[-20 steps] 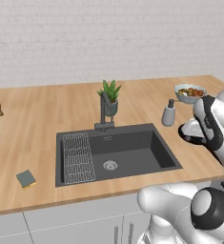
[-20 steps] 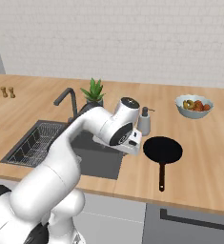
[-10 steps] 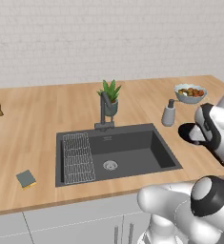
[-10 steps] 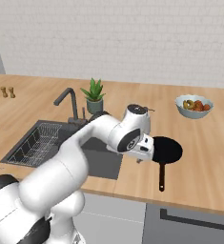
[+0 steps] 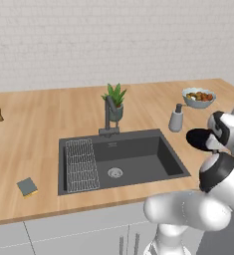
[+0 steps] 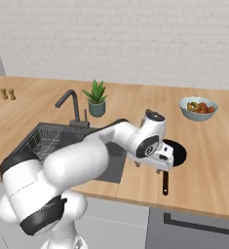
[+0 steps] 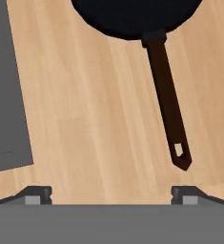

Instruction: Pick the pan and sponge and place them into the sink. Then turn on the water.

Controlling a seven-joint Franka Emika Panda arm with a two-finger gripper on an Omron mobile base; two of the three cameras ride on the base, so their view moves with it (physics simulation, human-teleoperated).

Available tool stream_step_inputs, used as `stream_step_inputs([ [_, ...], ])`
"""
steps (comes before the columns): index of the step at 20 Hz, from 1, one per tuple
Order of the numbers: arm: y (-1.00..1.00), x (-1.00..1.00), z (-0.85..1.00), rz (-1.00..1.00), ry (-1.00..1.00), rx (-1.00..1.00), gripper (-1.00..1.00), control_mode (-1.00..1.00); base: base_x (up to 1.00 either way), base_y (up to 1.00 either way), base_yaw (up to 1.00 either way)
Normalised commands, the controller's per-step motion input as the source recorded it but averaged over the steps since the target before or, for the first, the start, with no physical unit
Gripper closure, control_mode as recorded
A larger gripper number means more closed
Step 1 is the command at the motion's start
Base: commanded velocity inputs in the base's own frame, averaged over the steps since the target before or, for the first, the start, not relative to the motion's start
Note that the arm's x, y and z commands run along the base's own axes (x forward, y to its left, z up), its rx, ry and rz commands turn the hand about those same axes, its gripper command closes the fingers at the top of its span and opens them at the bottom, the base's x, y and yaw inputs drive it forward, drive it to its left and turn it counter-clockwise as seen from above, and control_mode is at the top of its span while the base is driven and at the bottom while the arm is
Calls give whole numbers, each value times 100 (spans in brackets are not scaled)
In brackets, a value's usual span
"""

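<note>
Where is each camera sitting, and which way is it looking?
Left base view: behind the arm's left, facing forward and down over the sink and sponge; white arm at lower right.
Right base view: behind its right, facing the same counter; the arm reaches across to the pan.
Hand view: on the hand, looking down at the pan's handle; the open end effector at the bottom.
All three share the pan.

Counter layout around the sink

The sink (image 5: pixel 133 154) is set in the counter (image 5: pixel 39 129), rack (image 5: pixel 81 165) at its left end, drain (image 5: pixel 115 173) mid-basin. Behind it stand the faucet (image 5: pixel 109 115) and plant (image 5: pixel 116 101). The sponge (image 5: pixel 27 187) lies left of the sink; the dispenser (image 5: pixel 176 118), bowl (image 5: pixel 198 97) and pan (image 6: pixel 174 151) sit to its right, the pan nearest the front edge.
</note>
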Motion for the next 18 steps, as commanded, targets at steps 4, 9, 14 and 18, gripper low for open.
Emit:
stream_step_inputs([
  [4, -42, 27, -21, 0, 5, 0, -100, -100, 0, 0, 0],
  [9, -38, 36, -30, 3, 0, 1, -100, -100, 0, 0, 0],
  [14, -27, 28, -36, 7, 0, 0, -100, -100, 0, 0, 0],
  [18, -16, 4, -27, 7, 2, 0, -100, -100, 0, 0, 0],
])
